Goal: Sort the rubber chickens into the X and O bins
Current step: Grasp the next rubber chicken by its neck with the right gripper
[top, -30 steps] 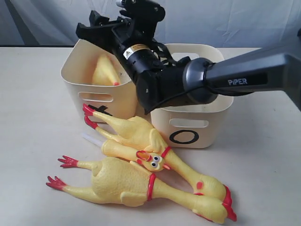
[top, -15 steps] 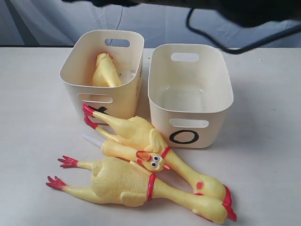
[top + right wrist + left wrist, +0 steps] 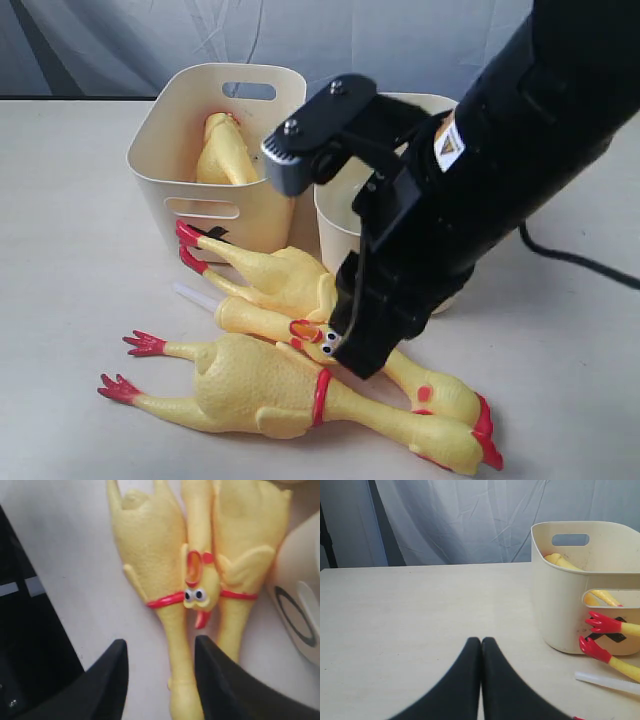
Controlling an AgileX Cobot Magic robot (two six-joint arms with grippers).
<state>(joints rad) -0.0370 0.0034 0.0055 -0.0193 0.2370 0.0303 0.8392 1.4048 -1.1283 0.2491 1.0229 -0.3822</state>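
Three yellow rubber chickens lie side by side on the table: a plump one (image 3: pixel 260 385) in front, a slim one (image 3: pixel 250 318) across the middle, and another plump one (image 3: pixel 280 275) behind. A fourth chicken (image 3: pixel 225 150) stands in the X bin (image 3: pixel 190 190). The O bin (image 3: pixel 335 225) is mostly hidden behind my right arm (image 3: pixel 440 230). My right gripper (image 3: pixel 160 647) is open just above the chickens, with the neck (image 3: pixel 177 680) of a plump one between its fingers and the slim chicken's head (image 3: pixel 196 595) ahead. My left gripper (image 3: pixel 481 641) is shut and empty, well above the table left of the X bin (image 3: pixel 570 595).
A thin white stick (image 3: pixel 195 297) lies on the table beside the chickens' red feet (image 3: pixel 602 622). The O mark (image 3: pixel 295 610) shows close beside the right gripper. A grey curtain hangs behind the table.
The right arm was over the bins, lifted out of view, and has now come down in front of the O bin over the three chickens. The chickens have not moved.
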